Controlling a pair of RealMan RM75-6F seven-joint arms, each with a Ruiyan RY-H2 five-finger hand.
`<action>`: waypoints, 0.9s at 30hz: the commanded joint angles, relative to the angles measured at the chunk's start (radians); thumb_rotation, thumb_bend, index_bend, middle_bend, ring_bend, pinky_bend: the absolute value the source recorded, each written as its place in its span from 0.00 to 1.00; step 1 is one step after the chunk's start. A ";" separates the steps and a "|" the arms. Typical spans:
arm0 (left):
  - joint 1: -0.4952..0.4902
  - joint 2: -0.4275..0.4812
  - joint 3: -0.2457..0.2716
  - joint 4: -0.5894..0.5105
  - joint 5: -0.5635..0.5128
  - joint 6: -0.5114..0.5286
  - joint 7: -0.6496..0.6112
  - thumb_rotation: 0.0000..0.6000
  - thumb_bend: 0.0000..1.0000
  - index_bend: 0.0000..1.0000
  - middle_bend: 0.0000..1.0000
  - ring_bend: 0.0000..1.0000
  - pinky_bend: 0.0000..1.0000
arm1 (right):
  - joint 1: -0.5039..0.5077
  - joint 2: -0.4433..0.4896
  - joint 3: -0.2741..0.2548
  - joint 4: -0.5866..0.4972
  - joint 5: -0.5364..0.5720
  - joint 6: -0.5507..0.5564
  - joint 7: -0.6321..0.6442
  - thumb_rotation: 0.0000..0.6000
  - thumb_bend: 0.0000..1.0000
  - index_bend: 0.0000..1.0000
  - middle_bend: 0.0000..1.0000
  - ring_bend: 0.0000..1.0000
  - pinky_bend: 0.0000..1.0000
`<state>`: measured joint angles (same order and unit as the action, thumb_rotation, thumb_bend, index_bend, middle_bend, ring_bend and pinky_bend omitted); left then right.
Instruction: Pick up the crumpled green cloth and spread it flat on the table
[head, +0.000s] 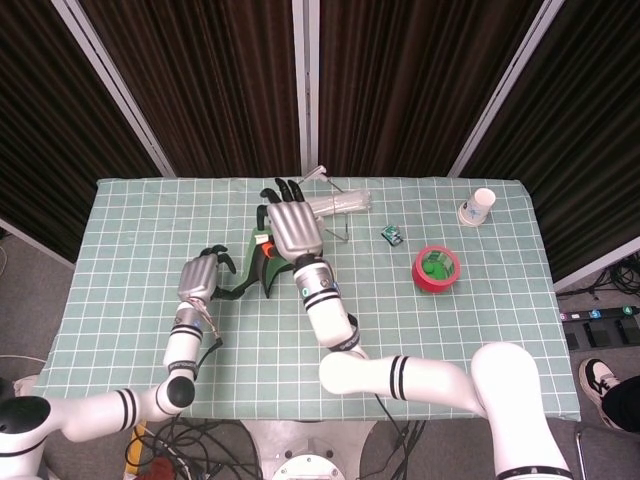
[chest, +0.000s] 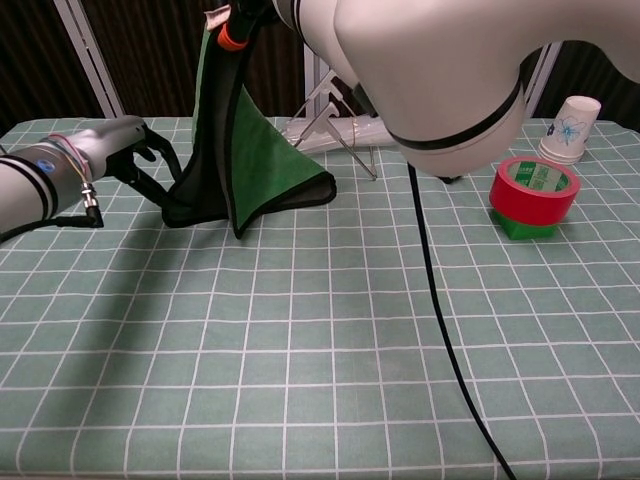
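The crumpled green cloth with a dark border (chest: 262, 160) is hanging above the checked green-and-white tablecloth (chest: 300, 350), lifted at its top, with its lower folds and 1 corner trailing on the table surface. The right hand (head: 295, 228), silver-backed with black fingertips, is holding the cloth's top from above; in the chest view the big white right arm is hiding that hand, so only the cloth bunched below an orange ring is showing there. The left hand (chest: 120, 150) is reaching in from the left side, its dark fingers (chest: 158, 152) curled onto the cloth's lower left edge, pinching it just over the table.

Behind the cloth a thin metal-legged stand carrying a bundle of clear plastic (head: 338, 205) is sitting near the table's far edge. To the right, well apart, a red tape roll on a green block (chest: 534, 192) is resting beside a small green-and-black object (head: 391, 235), and a white paper cup with a printed pattern (chest: 572, 128) is standing upside down at the far right corner.
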<state>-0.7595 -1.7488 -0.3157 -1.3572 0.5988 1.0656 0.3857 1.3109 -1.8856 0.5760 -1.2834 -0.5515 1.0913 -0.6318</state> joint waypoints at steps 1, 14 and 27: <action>0.007 -0.004 -0.006 0.006 0.015 0.002 -0.014 0.91 0.18 0.53 0.23 0.17 0.29 | -0.001 0.002 0.001 0.000 0.003 -0.003 0.004 1.00 0.57 0.70 0.19 0.00 0.00; 0.028 0.007 -0.019 0.003 0.050 -0.019 -0.063 0.91 0.48 0.65 0.31 0.19 0.30 | -0.024 0.023 -0.011 -0.025 -0.005 -0.007 0.032 1.00 0.57 0.70 0.19 0.00 0.00; 0.086 0.105 0.015 -0.078 0.243 0.021 -0.151 1.00 0.52 0.70 0.34 0.19 0.30 | -0.182 0.182 -0.060 -0.243 -0.098 0.034 0.136 1.00 0.57 0.70 0.19 0.00 0.00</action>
<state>-0.6854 -1.6653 -0.3076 -1.4155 0.8189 1.0772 0.2504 1.1589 -1.7359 0.5248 -1.4917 -0.6282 1.1151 -0.5207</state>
